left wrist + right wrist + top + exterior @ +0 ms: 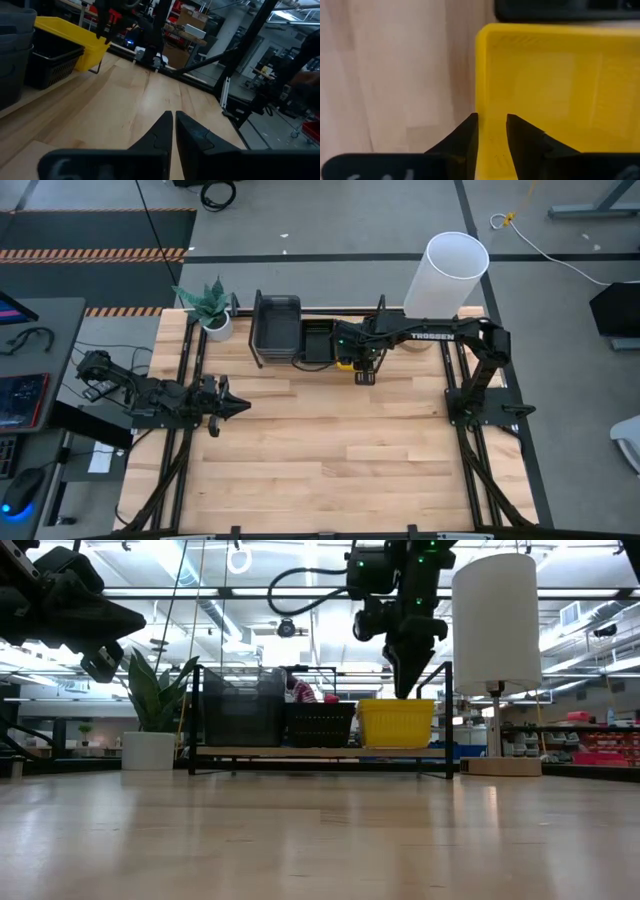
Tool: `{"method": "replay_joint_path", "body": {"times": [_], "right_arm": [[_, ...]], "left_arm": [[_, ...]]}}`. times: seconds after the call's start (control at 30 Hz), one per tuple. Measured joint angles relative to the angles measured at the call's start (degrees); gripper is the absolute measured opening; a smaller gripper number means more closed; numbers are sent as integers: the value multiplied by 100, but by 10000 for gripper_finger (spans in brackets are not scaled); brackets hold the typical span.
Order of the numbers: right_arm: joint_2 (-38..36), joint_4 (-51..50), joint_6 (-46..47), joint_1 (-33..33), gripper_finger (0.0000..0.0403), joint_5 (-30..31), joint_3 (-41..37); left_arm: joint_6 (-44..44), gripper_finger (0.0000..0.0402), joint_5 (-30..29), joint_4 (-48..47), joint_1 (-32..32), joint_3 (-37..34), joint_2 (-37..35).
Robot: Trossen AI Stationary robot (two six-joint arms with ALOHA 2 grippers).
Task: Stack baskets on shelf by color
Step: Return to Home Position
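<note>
Flanking the shelf (320, 751) at the table's (330, 470) far edge are a potted plant (213, 308) and a white cylinder (447, 275). On the shelf sit three stacks side by side: dark grey baskets (243, 707), black baskets (320, 725), and yellow baskets (396, 723) — bright and solid-walled. The right gripper (406, 692) hangs just above the yellow stack's front rim, jaws slightly apart and empty. The left gripper (240, 408), jaws together, hovers well apart over the table's left side.

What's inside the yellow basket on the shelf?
Only bare yellow floor shows inside the yellow basket; nothing lies in it. The right claw hides part of one edge.
</note>
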Motion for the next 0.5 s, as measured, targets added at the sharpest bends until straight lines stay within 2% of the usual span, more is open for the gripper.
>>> {"method": "replay_joint_path", "body": {"times": [0.27,0.5], "right_arm": [[-257,-207,401,-38,109,-17,324],[-937,198,1251,63,109,-909,230]], "left_arm": [[0,36,0,3,1,-1,0],[0,28,0,-4,2,0,0]]}}
